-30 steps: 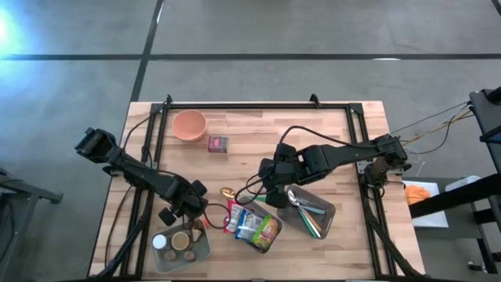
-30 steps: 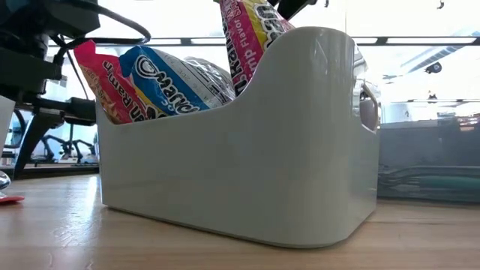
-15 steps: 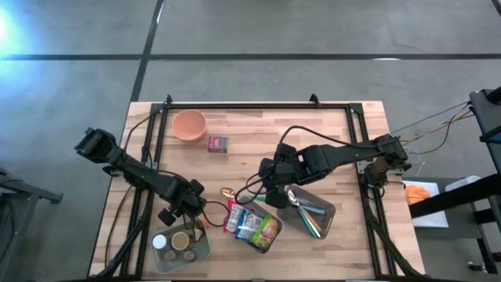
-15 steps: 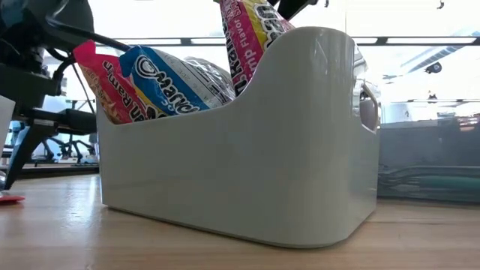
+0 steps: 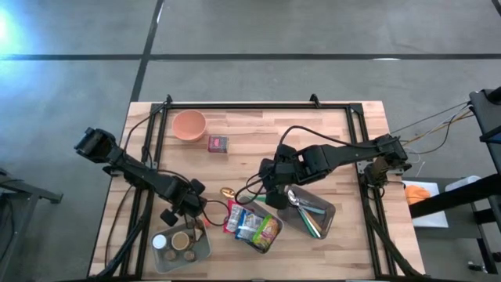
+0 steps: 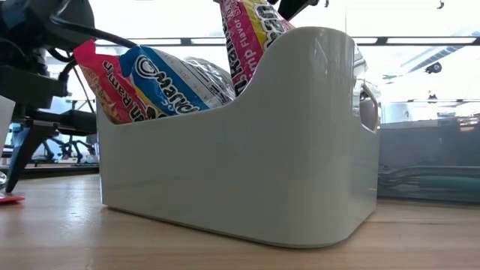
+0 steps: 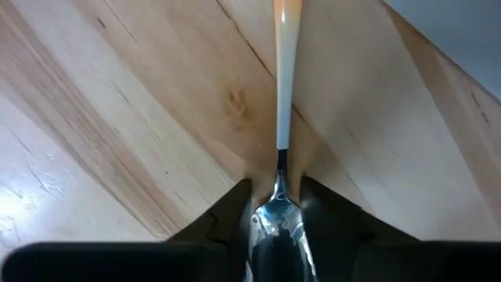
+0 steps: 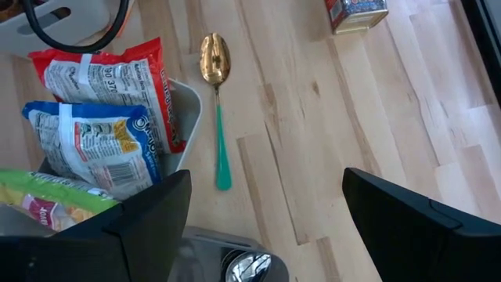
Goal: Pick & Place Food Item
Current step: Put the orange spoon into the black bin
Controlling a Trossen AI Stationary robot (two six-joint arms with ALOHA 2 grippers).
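— From above, what is the left gripper (image 5: 188,218) doing?

— It hangs low over the worktop (image 5: 258,129), with a clear tray (image 5: 199,252) of round pieces just beyond it. Its fingers are hidden there. Only its own wrist camera shows them: narrow, pinched on the shiny steel bowl of a white-handled spoon (image 7: 282,78), whose slim handle runs straight out ahead of the gripper across pale wood grain.

— And the food?

— The snack packets (image 5: 252,225) stand in a white bin (image 6: 240,172) between the two grippers, just beside the right gripper (image 5: 273,197). The low view gives only the bin's smooth, curved plastic wall and the glossy crinkled packet tops. The right wrist view shows red, blue and green wrappers.

— Is the right gripper open?

— Wide, holding nothing. Ahead of it lies a gold spoon (image 8: 215,56) with a green handle, and farther off a small red box (image 8: 356,12). Beside it sits a cutlery tray (image 5: 327,217). A round pink bowl (image 5: 189,124) lies well apart from both grippers.
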